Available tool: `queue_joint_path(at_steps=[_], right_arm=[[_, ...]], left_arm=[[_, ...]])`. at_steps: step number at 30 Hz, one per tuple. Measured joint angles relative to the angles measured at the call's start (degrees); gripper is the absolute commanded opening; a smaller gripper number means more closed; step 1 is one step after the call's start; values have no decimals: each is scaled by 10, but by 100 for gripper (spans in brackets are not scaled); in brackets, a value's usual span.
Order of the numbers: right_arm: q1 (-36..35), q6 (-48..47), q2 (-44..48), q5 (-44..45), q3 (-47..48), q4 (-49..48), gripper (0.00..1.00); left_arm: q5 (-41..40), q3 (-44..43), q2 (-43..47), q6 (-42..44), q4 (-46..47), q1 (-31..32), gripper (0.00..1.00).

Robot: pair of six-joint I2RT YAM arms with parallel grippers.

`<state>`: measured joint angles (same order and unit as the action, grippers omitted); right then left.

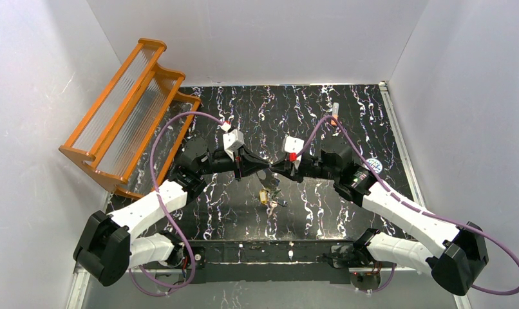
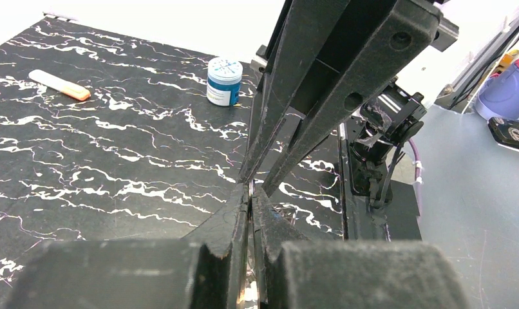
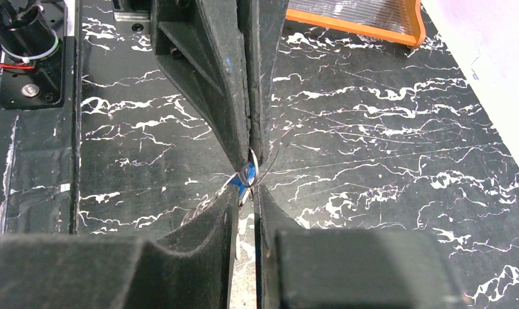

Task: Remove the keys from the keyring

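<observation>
In the top view my left gripper (image 1: 264, 165) and right gripper (image 1: 274, 167) meet tip to tip above the middle of the black marbled table. A bunch of keys (image 1: 268, 194) hangs just below them. In the left wrist view my left gripper (image 2: 251, 190) is shut on a thin silver wire of the keyring (image 2: 252, 186). In the right wrist view my right gripper (image 3: 247, 188) is still part open around a blue-headed key (image 3: 241, 181), right under a small silver loop of the keyring (image 3: 250, 168). Most of the keyring is hidden by the fingers.
An orange rack (image 1: 131, 109) stands at the back left and also shows in the right wrist view (image 3: 353, 16). A blue-and-white jar (image 2: 224, 80) sits at the right (image 1: 373, 165). An orange-and-white tube (image 2: 58, 85) lies at the back (image 1: 335, 114).
</observation>
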<state>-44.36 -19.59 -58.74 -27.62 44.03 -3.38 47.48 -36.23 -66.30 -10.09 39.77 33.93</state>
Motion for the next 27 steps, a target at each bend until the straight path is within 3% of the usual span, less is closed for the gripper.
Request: queue_joint_path(at_steps=[3,9,18,27], right_arm=[[0,-1,0,0,0,4,21],[0,-2,0,-2,0,4,1],[1,7,0,1,-2,-4,1],[-19,29,10,80,-52,-103,1]], left_arm=[[4,0,2,0,0,-3,0],[16,0,3,0,-3,-6,0],[-18,-1,3,-30,-4,-6,0],[-157,14,14,-125,8,11,0]])
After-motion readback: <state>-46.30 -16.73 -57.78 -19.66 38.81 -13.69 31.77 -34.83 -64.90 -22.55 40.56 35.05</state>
